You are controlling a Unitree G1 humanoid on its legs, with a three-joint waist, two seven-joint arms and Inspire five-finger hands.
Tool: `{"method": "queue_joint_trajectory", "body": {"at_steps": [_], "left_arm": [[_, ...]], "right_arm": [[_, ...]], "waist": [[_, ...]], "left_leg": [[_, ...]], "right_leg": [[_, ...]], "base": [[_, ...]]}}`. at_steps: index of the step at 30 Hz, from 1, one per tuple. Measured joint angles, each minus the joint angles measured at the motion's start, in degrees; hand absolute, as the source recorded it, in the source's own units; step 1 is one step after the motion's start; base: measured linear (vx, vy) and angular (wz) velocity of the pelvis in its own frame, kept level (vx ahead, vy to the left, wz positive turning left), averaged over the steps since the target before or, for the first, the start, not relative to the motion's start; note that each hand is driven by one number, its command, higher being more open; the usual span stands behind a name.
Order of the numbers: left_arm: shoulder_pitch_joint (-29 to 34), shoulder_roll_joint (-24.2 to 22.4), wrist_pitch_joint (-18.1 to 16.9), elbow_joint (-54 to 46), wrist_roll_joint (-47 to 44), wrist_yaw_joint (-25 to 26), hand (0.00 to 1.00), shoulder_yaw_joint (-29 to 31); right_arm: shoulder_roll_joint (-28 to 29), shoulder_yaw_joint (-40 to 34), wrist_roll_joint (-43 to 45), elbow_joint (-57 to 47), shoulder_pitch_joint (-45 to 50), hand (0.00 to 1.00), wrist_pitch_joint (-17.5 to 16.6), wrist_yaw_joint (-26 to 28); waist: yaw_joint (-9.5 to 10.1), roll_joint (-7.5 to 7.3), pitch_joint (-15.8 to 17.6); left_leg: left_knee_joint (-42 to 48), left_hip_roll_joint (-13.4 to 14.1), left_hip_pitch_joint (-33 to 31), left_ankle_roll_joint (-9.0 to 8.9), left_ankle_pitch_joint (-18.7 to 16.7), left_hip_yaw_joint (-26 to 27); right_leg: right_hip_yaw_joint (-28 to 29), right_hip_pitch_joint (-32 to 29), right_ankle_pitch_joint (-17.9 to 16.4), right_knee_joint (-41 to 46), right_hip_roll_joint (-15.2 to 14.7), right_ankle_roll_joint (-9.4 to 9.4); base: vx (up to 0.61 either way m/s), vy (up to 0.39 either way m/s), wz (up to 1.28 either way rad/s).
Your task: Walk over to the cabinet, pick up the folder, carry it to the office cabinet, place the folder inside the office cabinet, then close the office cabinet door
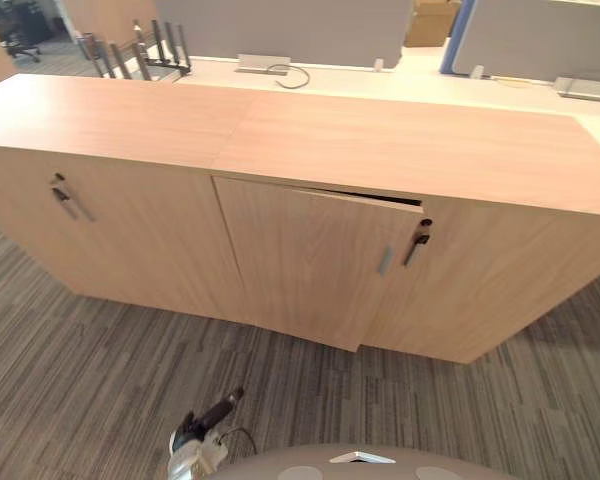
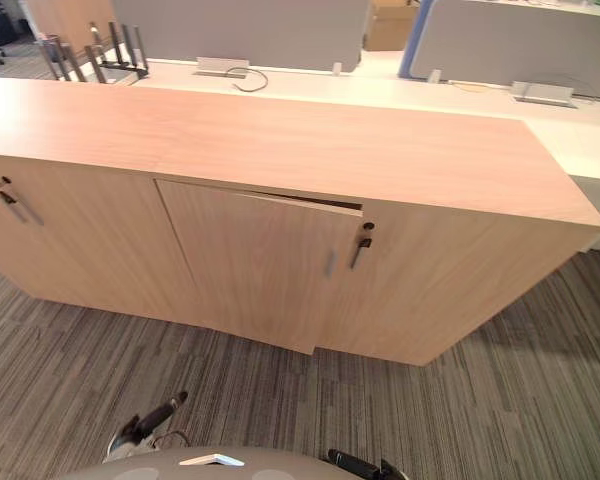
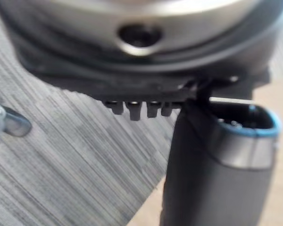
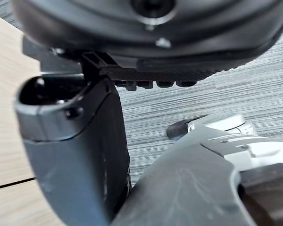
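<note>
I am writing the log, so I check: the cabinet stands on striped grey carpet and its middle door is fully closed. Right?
Not quite. The middle door is ajar, not fully closed: the left eye view shows a dark gap along its top edge. The cabinet does stand on striped grey carpet.

Fig. Outward form of the robot's hands and wrists.
The left hand (image 3: 212, 179) is dark, with a thick matt thumb whose hollow top is rimmed in blue. A row of short black fingers (image 3: 136, 109) sits under a rounded silver-grey wrist shell with one dark round recess. The right hand (image 4: 80, 160) has the same build, its charcoal thumb faintly scuffed and its shell carrying a small pale mark.
</note>
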Motion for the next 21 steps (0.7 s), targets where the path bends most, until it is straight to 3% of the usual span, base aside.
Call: {"method": "queue_joint_trajectory", "body": {"at_steps": [10, 21], "left_arm": [[0.6, 1.0, 0.0, 4.5, 1.8, -5.3, 1.00, -7.6], [2.8, 2.7, -0.1, 7.6, 7.7, -5.4, 1.00, -5.6]], "right_arm": [[-0.1, -0.8, 5.0, 1.3, 0.0, 1.00, -0.1, -1.2], [0.5, -4.2, 11.9, 2.9, 0.2, 1.00, -0.9, -1.7]], "waist": [[-0.02, 0.02, -0.3], [0.00, -0.13, -0.4]], "left_leg": [[-2.1, -0.1, 2.1, 0.00, 0.0, -0.1], [-3.2, -0.3, 2.9, 0.03, 0.0, -0.3]], "right_leg": [[1.3, -0.2, 0.3, -0.2, 0.4, 0.16], [1.3, -0.5, 1.3, -0.3, 0.4, 1.25]], "base": [[0.03, -0.026, -0.15], [-0.03, -0.033, -0.05]]}}
